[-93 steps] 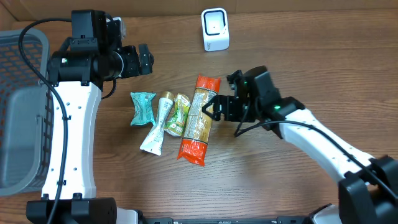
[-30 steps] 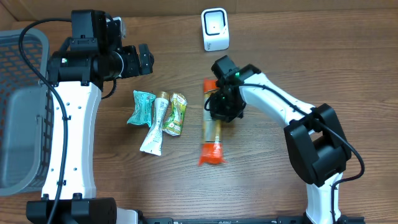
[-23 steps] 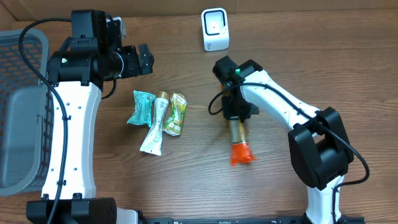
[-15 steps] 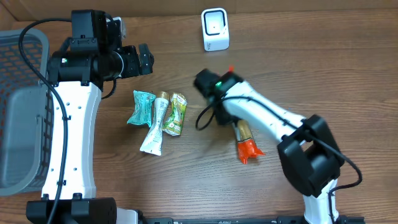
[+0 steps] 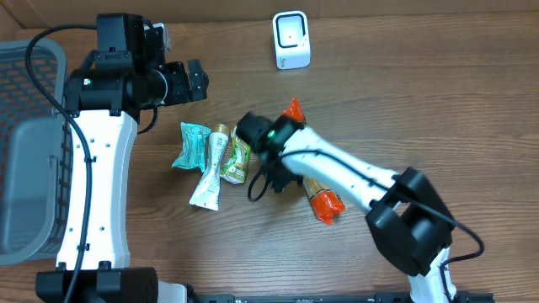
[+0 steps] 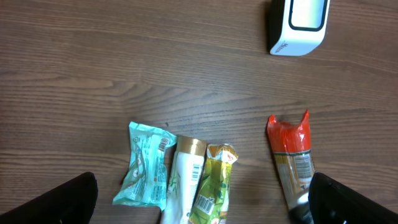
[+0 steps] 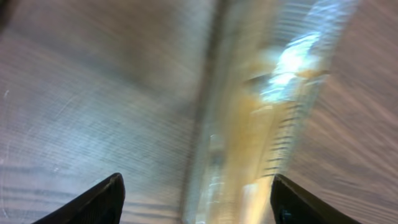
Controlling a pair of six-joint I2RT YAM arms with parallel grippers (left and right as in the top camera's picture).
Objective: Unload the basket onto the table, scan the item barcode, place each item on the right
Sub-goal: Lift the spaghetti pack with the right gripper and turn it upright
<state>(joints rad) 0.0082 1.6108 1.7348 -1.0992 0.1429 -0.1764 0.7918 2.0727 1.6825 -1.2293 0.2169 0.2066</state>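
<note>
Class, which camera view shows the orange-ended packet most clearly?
Left wrist: the orange-ended packet is sharp, though its lower end is out of view. Overhead, the right arm covers its middle. Right wrist gives only a close blur.

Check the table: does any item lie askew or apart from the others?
Yes. The orange-ended packet lies slanted under the right arm, apart from the teal packet, white tube and green packet grouped together.
</note>
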